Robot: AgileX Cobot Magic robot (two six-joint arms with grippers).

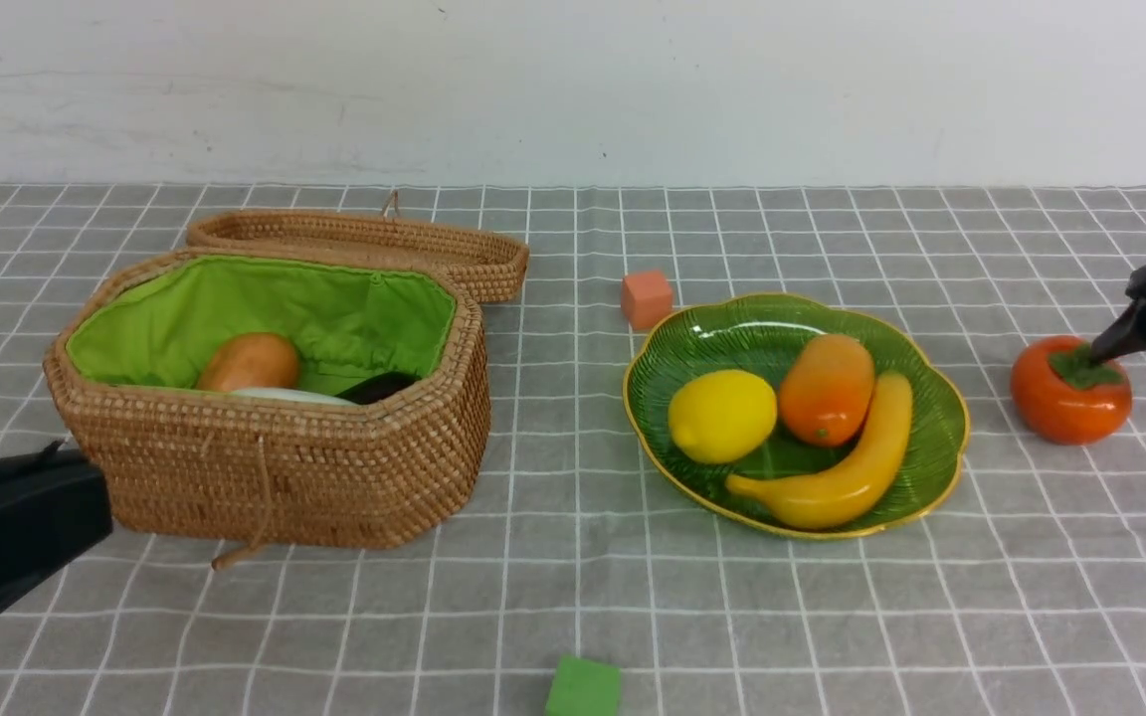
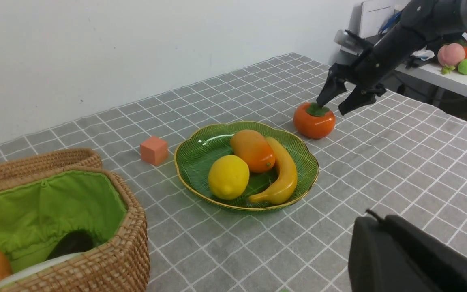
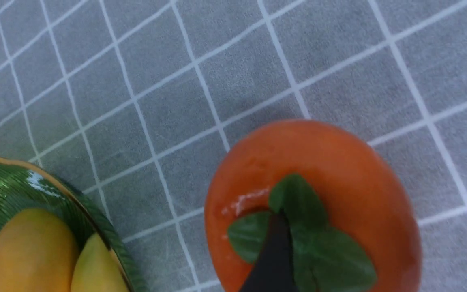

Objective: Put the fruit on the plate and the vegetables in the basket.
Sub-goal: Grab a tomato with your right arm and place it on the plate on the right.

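The green plate (image 1: 762,313) holds the lemon (image 1: 722,415), mango (image 1: 827,388) and banana (image 1: 852,467). The persimmon (image 1: 1060,408) stands on the cloth to the plate's right. My right gripper (image 1: 1138,380) is open over it, one fingertip (image 3: 276,243) resting on the green leaf cap and the other off the fruit's far side. In the wicker basket (image 1: 285,467) lie the potato (image 1: 248,363), the white radish (image 1: 294,396) and the dark eggplant (image 1: 379,386), partly hidden by the wall. My left gripper (image 1: 76,477) hangs shut and empty beside the basket's near left corner.
An orange cube (image 1: 647,298) sits just behind the plate's left rim. A green cube (image 1: 583,688) lies at the table's front edge. The basket's lid (image 1: 364,239) lies open behind it. A side table with other toy produce (image 2: 460,56) stands beyond the right arm.
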